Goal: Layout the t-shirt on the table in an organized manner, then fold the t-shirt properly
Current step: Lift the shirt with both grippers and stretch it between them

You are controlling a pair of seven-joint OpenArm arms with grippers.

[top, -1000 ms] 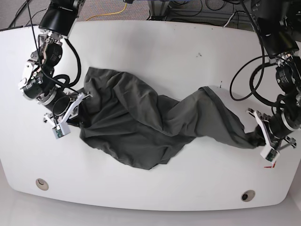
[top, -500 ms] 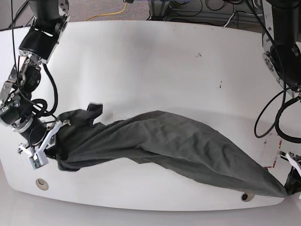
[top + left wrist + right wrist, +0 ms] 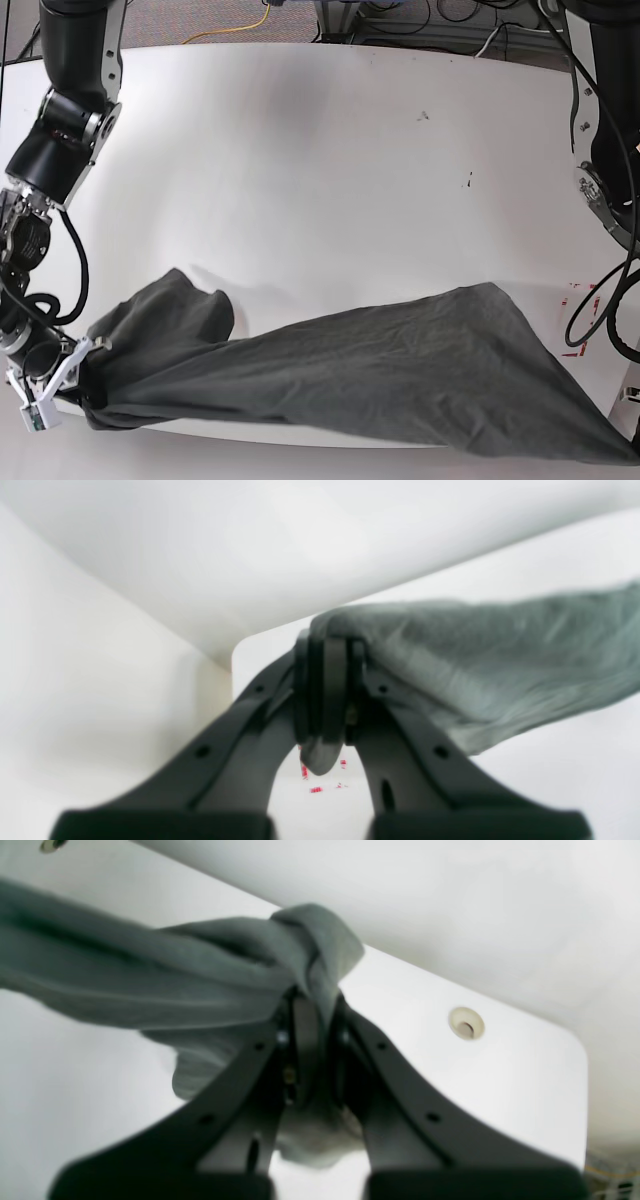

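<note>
Both arms have dragged the t-shirt (image 3: 380,370) toward the tabletop's (image 3: 320,150) near edge, stretching it wide; left pincer (image 3: 325,690) and right pincer (image 3: 310,1040) each pinch a corner, so spreading is underway.

Beyond the far edge of the base view we see a strip of grey-brown carpeted floor (image 3: 205,18), with a yellow cable (image 3: 243,26) trailing across it. To its right we make out metal frame legs (image 3: 335,20) and a tangle of black cables (image 3: 440,18) on the floor. Light is even and bright, without hard shadows. In both wrist views we see the white tabletop and, beyond its edge, a pale, blurred surface (image 3: 75,690), too soft to tell wall from floor.
</note>
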